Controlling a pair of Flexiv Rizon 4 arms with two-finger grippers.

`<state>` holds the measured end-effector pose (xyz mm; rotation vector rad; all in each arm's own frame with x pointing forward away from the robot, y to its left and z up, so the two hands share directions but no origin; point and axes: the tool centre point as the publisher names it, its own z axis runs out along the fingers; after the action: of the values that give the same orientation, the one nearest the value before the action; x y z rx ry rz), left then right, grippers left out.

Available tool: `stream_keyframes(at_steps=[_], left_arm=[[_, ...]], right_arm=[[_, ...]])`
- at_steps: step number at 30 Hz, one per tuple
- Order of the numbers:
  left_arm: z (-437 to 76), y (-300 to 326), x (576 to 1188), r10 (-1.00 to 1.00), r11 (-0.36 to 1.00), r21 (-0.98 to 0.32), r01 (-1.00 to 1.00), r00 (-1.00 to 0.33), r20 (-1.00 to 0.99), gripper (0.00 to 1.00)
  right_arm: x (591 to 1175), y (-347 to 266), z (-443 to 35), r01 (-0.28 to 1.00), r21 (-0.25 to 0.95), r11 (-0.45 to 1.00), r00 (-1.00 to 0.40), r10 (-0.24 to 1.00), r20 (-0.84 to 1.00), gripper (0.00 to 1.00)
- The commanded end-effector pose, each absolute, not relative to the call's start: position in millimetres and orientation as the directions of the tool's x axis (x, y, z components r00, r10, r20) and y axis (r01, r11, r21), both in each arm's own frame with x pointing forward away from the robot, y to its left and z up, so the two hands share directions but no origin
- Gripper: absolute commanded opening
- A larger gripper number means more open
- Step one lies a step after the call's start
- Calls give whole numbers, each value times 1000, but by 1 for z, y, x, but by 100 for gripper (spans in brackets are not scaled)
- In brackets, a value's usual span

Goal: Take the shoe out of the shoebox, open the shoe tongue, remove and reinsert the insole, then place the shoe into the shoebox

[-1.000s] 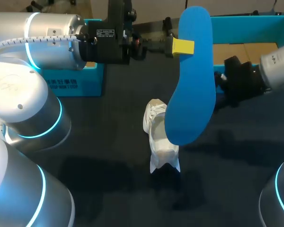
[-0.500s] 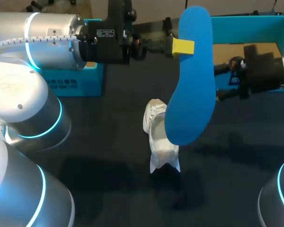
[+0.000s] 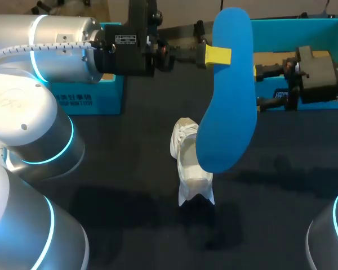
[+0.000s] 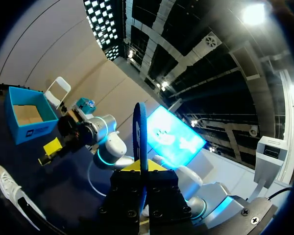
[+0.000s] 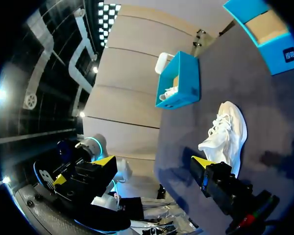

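Note:
My left gripper (image 3: pixel 217 55) is shut on a blue insole (image 3: pixel 228 101), holding it upright high over the table; in the left wrist view the insole (image 4: pixel 141 128) shows edge-on between the fingers. Under it, the white shoe (image 3: pixel 188 163) lies on the dark table, seen too beside my right gripper (image 5: pixel 154 165) as the shoe (image 5: pixel 228 134). That right gripper (image 3: pixel 260 86) stands wide open and empty just right of the insole, in front of the blue shoebox (image 3: pixel 293 25). The shoebox (image 4: pixel 29 117) shows a cardboard floor.
A second blue box (image 3: pixel 96 98) sits at the back left behind my left arm; in the right wrist view this box (image 5: pixel 181 81) holds something white. Dark tabletop (image 3: pixel 129 185) surrounds the shoe.
My right gripper has risen, turning its wrist. The left arm, insole and shoe have not moved.

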<state>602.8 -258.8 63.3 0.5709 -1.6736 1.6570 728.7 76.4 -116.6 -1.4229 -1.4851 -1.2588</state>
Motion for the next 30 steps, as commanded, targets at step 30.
stream_keyframes(at_steps=[30], left_arm=[[46,-228,602,215,56,-868,-493,-843,493,0]], right_arm=[[733,80,-112,984,163,-76,-134,299,945,100]])
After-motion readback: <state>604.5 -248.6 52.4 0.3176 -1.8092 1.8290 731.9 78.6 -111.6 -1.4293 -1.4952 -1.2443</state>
